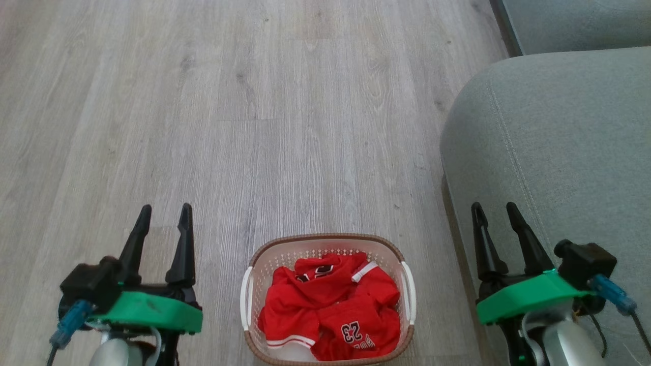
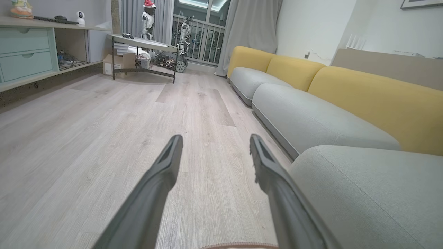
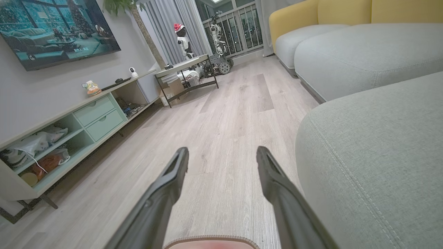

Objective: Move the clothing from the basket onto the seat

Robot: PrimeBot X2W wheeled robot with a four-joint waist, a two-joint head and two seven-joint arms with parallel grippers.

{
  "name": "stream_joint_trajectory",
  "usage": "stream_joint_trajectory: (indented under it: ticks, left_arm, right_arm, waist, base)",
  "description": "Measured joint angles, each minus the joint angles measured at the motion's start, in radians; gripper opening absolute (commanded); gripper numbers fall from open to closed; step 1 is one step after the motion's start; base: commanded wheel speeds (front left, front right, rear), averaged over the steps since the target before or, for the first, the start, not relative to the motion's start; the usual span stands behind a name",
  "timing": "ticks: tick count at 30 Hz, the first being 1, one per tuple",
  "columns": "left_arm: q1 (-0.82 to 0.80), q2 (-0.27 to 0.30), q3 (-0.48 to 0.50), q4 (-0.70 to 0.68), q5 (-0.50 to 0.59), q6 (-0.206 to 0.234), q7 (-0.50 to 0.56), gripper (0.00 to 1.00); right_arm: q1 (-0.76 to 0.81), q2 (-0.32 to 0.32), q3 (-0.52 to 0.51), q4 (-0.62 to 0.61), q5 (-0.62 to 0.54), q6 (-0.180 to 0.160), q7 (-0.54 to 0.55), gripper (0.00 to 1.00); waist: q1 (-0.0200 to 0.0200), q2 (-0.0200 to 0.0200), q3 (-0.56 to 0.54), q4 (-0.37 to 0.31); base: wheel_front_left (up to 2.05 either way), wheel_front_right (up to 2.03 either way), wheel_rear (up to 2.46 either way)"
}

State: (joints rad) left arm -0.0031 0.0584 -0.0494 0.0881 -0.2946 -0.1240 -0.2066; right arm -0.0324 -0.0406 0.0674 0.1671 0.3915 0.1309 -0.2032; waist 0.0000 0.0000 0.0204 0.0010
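Note:
The red clothing (image 1: 330,310) lies crumpled in the cream basket (image 1: 325,241), which stands on the wooden floor at the bottom middle of the head view; a "23" print faces up. The grey-green seat (image 1: 554,147) lies to the basket's right and reaches the far right edge. My left gripper (image 1: 164,209) hovers open to the left of the basket, holding nothing. My right gripper (image 1: 494,207) hovers open to the basket's right, over the seat's front edge. The wrist views show the left gripper (image 2: 215,138) and the right gripper (image 3: 221,150) with fingers spread over bare floor, and the basket's rim (image 3: 211,239) at the bottom edge.
A second grey cushion (image 1: 574,23) lies beyond the seat. The sofa has yellow backrests (image 2: 373,100). A low cabinet with drawers (image 3: 90,117) lines the opposite wall, and a small table (image 2: 145,52) stands at the far end near the balcony door.

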Motion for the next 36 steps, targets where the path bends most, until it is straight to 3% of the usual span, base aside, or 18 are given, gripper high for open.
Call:
stream_joint_trajectory:
  ticks: [15, 36]
  left_arm:
    - [0.002, 0.000, -0.007, -0.035, 0.191, 0.000, -0.043, 1.00]
    - [0.002, 0.000, -0.007, -0.033, 0.196, 0.000, -0.044, 1.00]
  right_arm:
    - [-0.005, 0.000, 0.030, 0.004, -0.166, 0.000, -0.048, 1.00]
    - [-0.020, 0.000, 0.034, 0.005, -0.172, 0.000, -0.049, 1.00]
  waist:
    - [0.0000, 0.0000, 0.005, -0.002]
    - [0.0000, 0.0000, 0.011, -0.002]
  base:
    - [0.00, 0.00, 0.00]
    - [0.00, 0.00, 0.00]
